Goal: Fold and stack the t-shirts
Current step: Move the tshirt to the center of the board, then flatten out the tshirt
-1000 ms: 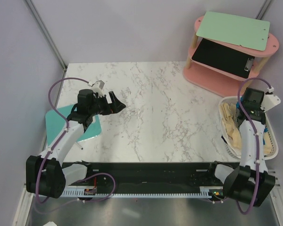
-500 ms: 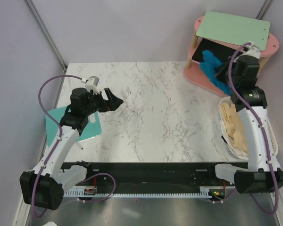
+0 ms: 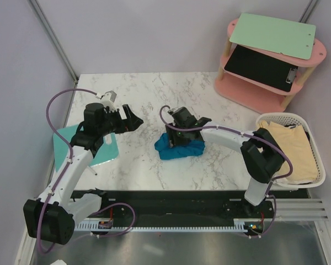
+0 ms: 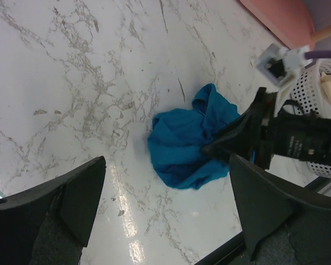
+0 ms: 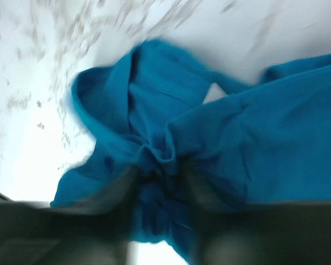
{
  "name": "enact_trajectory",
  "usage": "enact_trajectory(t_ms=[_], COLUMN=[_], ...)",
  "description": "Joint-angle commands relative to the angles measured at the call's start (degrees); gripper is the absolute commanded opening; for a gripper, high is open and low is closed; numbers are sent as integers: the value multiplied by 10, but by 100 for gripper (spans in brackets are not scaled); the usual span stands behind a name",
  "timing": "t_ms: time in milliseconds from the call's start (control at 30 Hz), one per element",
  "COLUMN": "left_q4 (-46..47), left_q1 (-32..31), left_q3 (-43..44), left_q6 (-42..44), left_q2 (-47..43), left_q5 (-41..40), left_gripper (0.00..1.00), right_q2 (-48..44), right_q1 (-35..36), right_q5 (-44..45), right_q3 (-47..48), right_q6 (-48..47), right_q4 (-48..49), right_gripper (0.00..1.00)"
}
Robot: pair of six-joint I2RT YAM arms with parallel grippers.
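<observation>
Top external: right tool clamps teal t-shirt; basket apart.

The left arm and right arm share white link shells, black joint housings and 1 looping purple cable each; the left end effector is black, with broad tapered fingers.

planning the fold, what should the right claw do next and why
Probably open the right claw and lift clear: the teal t-shirt lies crumpled on the table, cloth bunched in that claw, and needs spreading before folding. The open left claw hovers apart, to its left.
</observation>
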Motion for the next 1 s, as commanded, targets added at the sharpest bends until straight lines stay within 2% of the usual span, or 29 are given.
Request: enact_trajectory(t_ms=[0,33,67,200,267,400,467,600,733,967], left_q4=[-13,-11,-9,13,30,36,36,37,36,36], left_q1=[-2,-3,-4,-35,-76,-144,-175,-212,-227,-227], left_q3=[25,25,26,26,30,59,78,102,109,82], left_q6=[16,15,13,7,5,8,6,-1,-6,-16], left_q2=[6,13,19,62,104,201,255,307,318,285], left_q5=[9,13,19,39,37,10,-1,-46,-91,-191], left_gripper=[100,100,100,100,100,94,91,89,86,85], right_q2=[5,-6,-18,-77,-89,-114,-123,-155,-173,-168], right_q1=[56,56,56,42,23,-19,-51,-93,-117,-120], right_q5=[-48,-56,-57,-13,7,66,74,74,73,71], right_q3=[9,-6,-12,-13,-8,-12,-21,-49,-75,-94], right_q6=[-1,2,9,11,15,32,36,37,36,35], right_q4=[65,78,99,101,85,54,39,29,27,28], right_gripper=[77,96,98,98,98,98,98,98,98,98])
